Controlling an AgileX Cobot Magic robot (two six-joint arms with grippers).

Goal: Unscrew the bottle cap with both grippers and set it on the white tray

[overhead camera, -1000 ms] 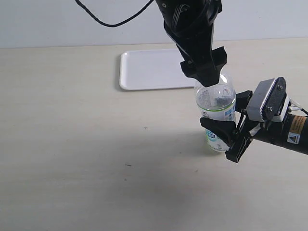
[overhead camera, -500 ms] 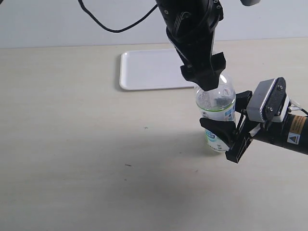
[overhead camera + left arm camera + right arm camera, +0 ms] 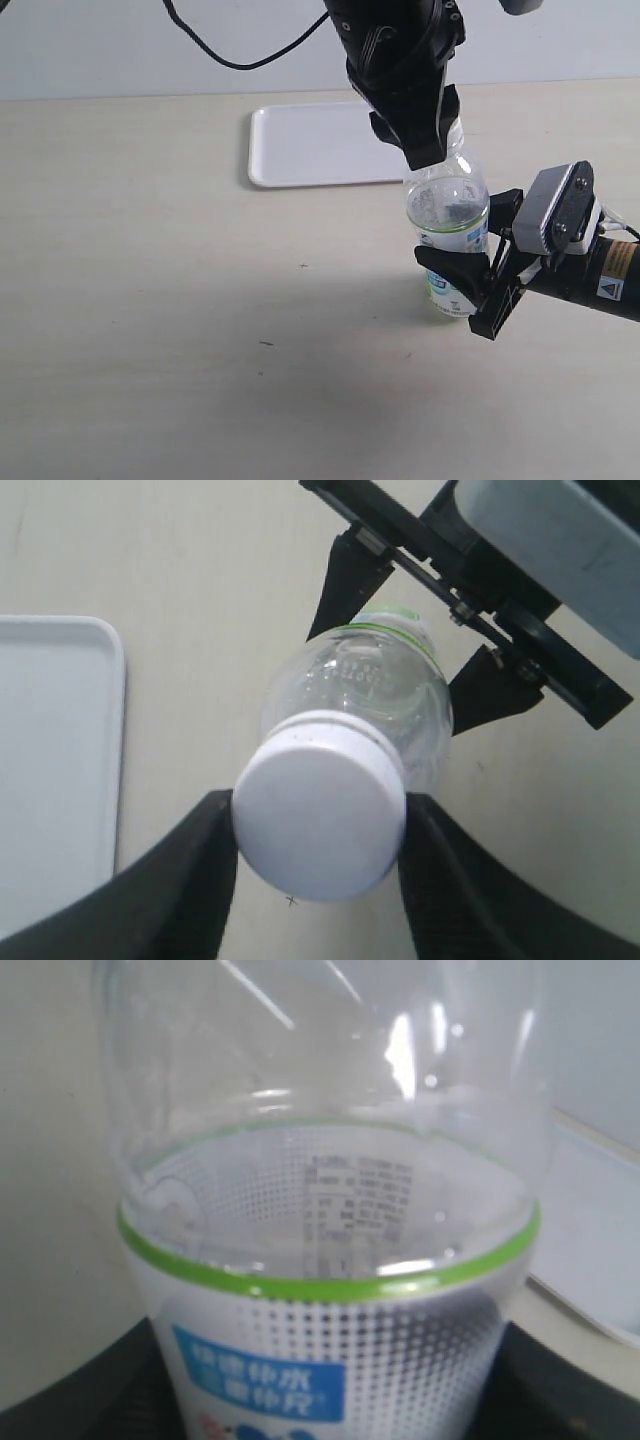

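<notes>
The bottle (image 3: 449,228) stands upright on the table, clear with a green-edged label. My right gripper (image 3: 465,250) is shut on the bottle's lower body; in the right wrist view the bottle (image 3: 330,1260) fills the frame with black fingers (image 3: 120,1385) at both sides. My left gripper (image 3: 425,158) comes down from above onto the bottle's top. In the left wrist view its two black fingers (image 3: 185,880) press both sides of the white bottle cap (image 3: 320,815), which sits on the neck. The exterior view hides the cap behind those fingers. The white tray (image 3: 300,148) lies behind the bottle, to the left.
The tray's corner (image 3: 55,780) shows beside the bottle in the left wrist view, with nothing on it. The right gripper's grey-white block (image 3: 555,208) and arm reach in from the right edge. A black cable (image 3: 230,50) hangs behind the left arm.
The left gripper's jaws have closed in from wide apart onto the cap. The right gripper and the bottle have not moved.
</notes>
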